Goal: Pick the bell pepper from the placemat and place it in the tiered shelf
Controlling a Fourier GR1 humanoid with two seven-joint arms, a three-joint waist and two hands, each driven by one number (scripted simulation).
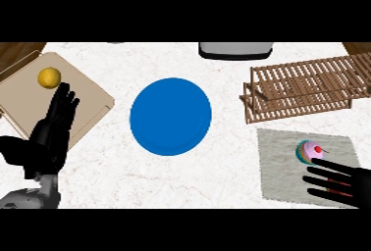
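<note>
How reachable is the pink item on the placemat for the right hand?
Probably yes. The right hand is open, its fingers over the placemat, just below the pink item. Nothing lies between them.

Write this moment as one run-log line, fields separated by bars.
right hand open, beside cupcake on grey placemat | left hand open, resting | tiered shelf holds nothing visible | bell pepper partly seen under right hand's fingers

The counter (217, 181) is white speckled stone with a matt look. Beyond the right hand (340, 180) lies a grey, rough cloth placemat (282, 171), and farther beyond it a slatted brown wooden shelf (304, 88). Under the left hand (51, 132) sits a smooth pale wooden board (87, 105). Between the hands, a blue plate (171, 116) looks smooth and matt.
</note>
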